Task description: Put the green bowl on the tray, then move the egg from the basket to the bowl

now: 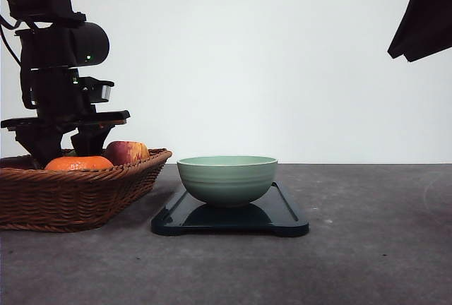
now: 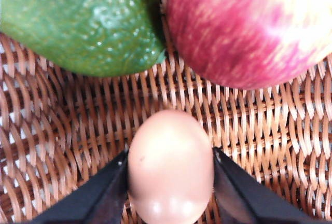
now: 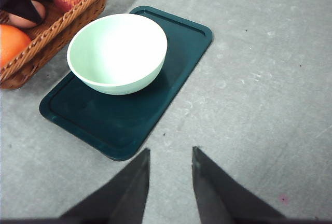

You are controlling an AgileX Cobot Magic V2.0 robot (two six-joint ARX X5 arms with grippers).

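left gripper (image 2: pixel 171 182): pinching tan oval egg (image 2: pixel 170 164) in brown wicker basket (image 2: pixel 62 130); right gripper (image 3: pixel 170 169): spread | sage-green ceramic bowl (image 1: pixel 227 178): on dark rectangular tray (image 1: pixel 289 219)

Green bowl (image 3: pixel 118 53) on tray (image 3: pixel 129 115)

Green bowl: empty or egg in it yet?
Empty. The green bowl shows a bare interior; the egg sits in the basket.

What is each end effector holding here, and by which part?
The left end effector is closed on the egg across its sides, inside the basket. The right end effector holds nothing.
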